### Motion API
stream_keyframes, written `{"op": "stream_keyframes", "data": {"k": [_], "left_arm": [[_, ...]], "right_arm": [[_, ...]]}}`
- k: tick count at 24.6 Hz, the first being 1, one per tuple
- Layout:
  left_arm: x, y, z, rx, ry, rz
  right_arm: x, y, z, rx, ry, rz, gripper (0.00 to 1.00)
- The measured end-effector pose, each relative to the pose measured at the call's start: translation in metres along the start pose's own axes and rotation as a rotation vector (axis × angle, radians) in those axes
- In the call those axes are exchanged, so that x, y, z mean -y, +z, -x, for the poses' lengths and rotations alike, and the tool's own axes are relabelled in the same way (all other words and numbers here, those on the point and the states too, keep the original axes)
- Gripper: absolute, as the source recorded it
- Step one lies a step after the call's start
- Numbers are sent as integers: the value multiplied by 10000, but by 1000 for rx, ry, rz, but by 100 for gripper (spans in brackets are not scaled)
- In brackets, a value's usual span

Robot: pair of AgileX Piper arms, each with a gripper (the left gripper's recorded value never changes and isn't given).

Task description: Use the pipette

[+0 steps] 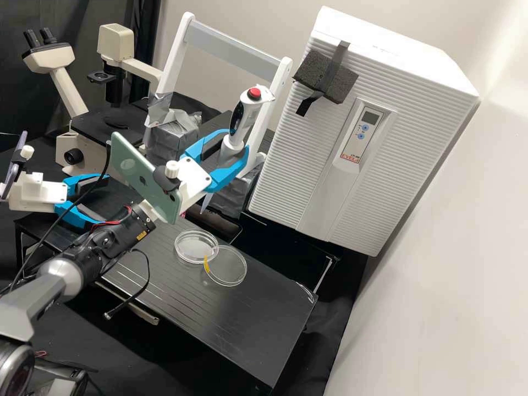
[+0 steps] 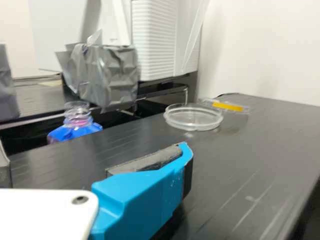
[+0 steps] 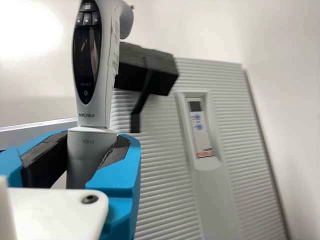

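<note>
Your right gripper [image 1: 226, 157] is clamped on the pipette [image 1: 237, 129] around its lower barrel and holds it upright above the back of the bench [image 1: 258, 324], with the red button [image 1: 253, 93] on top uncovered. That reads as a carrying hold, since nothing is placed to press the button. In the right wrist view both blue fingers [image 3: 120, 165] hug the barrel below the dark display, which stops the body from swinging. The narrow tip [image 1: 203, 207] hangs short of the two clear dishes, so I judge you have not yet reached either liquid or target. The first dish [image 1: 196, 246] and the second dish [image 1: 226, 266] lie flat in the middle of the bench, touching or slightly overlapping, with a yellow strip [image 1: 206, 265] where they meet. Set out open like that, they look ready to receive a drop. Your left gripper [image 1: 91, 197] sits low at the bench's left side, spread wide with nothing in it, probably parked out of the way. Its wrist view looks across the bench to the dishes and to a bottle [image 2: 76, 125] of pink liquid in a blue holder past the bench edge, below a block [image 2: 105, 72] wrapped in grey tape. That bottle is likely your source. The white box [image 1: 363, 132] stands just beside the pipette, so mind the clearance when you swing
</note>
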Motion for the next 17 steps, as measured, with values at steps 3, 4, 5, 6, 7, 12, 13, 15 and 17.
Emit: {"op": "stream_keyframes", "data": {"k": [3, 4, 5, 6, 7, 12, 13, 15, 17], "left_arm": [[-26, 56, -2, 29, 6, -10], [-28, 71, -1, 35, 6, -12], [-35, 82, 1, 41, 8, -14], [-37, 85, 2, 41, 8, -14], [-37, 85, 2, 41, 8, -14], [-37, 85, 2, 41, 8, -14], [-37, 85, 2, 41, 8, -14], [-37, 85, 2, 41, 8, -14], [-37, 85, 2, 41, 8, -14]], "right_arm": [[-62, 38, 60, 5, 20, 9, 0], [-67, 52, 75, 8, 20, 12, 0], [-81, 68, 94, 10, 23, 19, 0], [-86, 87, 109, 14, 24, 25, 0], [-92, 95, 118, 13, 24, 31, 0], [-81, 113, 156, 3, 10, 45, 0], [-79, 114, 158, 2, 8, 46, 0], [-76, 117, 163, 2, 6, 48, 0], [-71, 120, 161, 3, 4, 49, 0]]}}
